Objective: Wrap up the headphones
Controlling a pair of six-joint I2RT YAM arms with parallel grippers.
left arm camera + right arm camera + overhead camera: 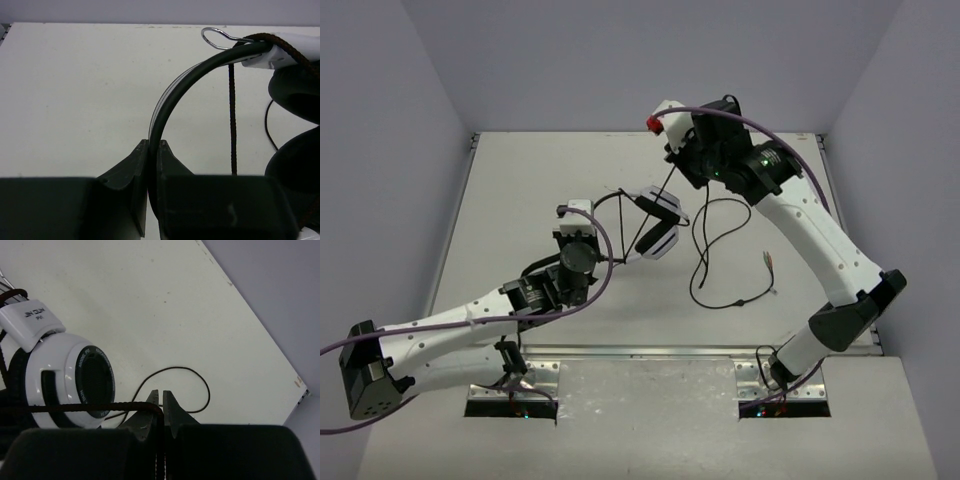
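From my remote seat, I see little else around the pale grey worktop (520, 190): plain grey walls (380, 120) close it on three sides, and a purple robot cable (608, 268) loops beside the left wrist, close to the work but not touching the headset. The over-ear headphones with white oval earcups and black pads (660, 225) hang over the middle of the worktop, between the two arms. They do not rest on the surface but hang well above it. Their long axis runs roughly left to right. The thin black headband (172, 95) arcs from the left side, and both earcups sit together at the right end, one white shell facing the right wrist camera (65, 380). The left gripper (154, 147) is clamped on the headband, with the jaws pinched either side of the band. The right gripper (160, 397), at the far right, is closed on the thin black cable (705, 250). A taut braided stretch (75, 407) runs from it across the earcup. The rest of the cable lies in loose curves on the worktop to the right of the headphones, and its plug end (768, 262) is well apart from them.
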